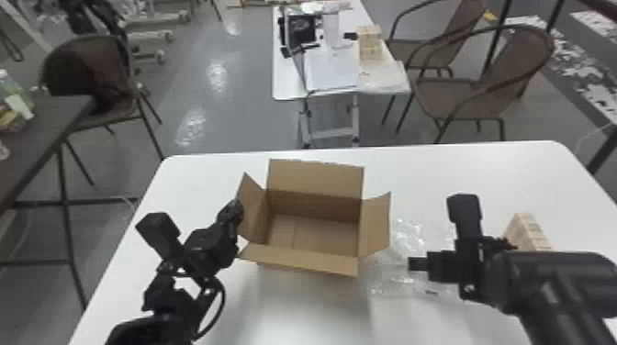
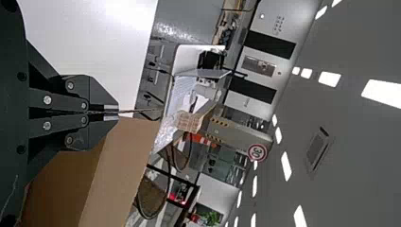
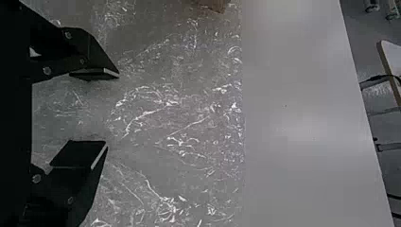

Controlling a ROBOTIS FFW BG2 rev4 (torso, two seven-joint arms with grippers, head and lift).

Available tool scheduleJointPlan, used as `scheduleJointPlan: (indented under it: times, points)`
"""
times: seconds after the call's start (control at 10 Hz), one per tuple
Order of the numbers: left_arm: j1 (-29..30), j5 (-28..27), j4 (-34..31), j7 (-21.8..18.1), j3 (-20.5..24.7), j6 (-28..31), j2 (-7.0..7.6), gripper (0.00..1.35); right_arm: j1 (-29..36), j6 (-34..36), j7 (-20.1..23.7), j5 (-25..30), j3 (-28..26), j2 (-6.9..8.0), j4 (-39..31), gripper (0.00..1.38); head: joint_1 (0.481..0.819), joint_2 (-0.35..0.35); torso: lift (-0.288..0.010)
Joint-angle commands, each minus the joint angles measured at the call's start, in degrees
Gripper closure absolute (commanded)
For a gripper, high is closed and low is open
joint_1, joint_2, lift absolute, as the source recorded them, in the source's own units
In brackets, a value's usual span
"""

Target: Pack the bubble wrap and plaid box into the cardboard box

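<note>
The cardboard box (image 1: 312,234) stands upright on the table with its flaps spread and its inside bare. At its left side is my left gripper (image 1: 236,208); in the left wrist view the gripper (image 2: 118,112) is shut on the thin edge of the left flap. Clear bubble wrap (image 1: 404,238) lies flat to the right of the box. My right gripper (image 1: 415,264) is over it, and in the right wrist view the gripper (image 3: 113,111) stands open above the bubble wrap (image 3: 179,123). The plaid box (image 1: 528,231) sits farther right, partly hidden behind the right arm.
The white table (image 1: 206,179) has its far edge beyond the box. Behind it stand a second table (image 1: 287,85) with items on it and chairs (image 1: 477,96). A dark table (image 1: 46,124) is at the left.
</note>
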Motion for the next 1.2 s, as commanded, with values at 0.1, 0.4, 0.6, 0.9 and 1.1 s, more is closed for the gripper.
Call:
scheduleJointPlan:
  times: [0.1,0.4,0.6,0.9,1.1]
  points:
    - [0.0,0.4,0.0,0.0,-0.1,-0.1,0.12,1.21,0.1,0.3,0.6,0.0,0.0,0.04,-0.4,1.27,0.695,0.130,-0.044]
    - [0.1,0.8,0.0,0.0,0.1,-0.7,0.12,1.21,2.9,0.1,0.7,-2.2,-0.1,-0.18,-5.4,1.27,0.695,0.135,-0.044]
    - [0.4,1.3,0.0,0.2,0.5,-1.3,0.12,1.21,6.2,-0.4,0.6,-2.6,-1.8,-0.45,-11.2,1.27,0.695,0.143,-0.044]
    - [0.9,1.8,0.0,0.8,1.1,-2.1,0.12,1.21,10.7,-0.7,0.6,-2.5,-4.4,-0.36,-24.2,1.27,0.695,0.135,-0.044]
    - [1.1,2.1,0.0,1.1,1.3,-2.4,0.04,1.21,13.4,0.1,0.6,-3.1,-5.8,-0.10,-32.4,1.27,0.695,0.125,-0.044]
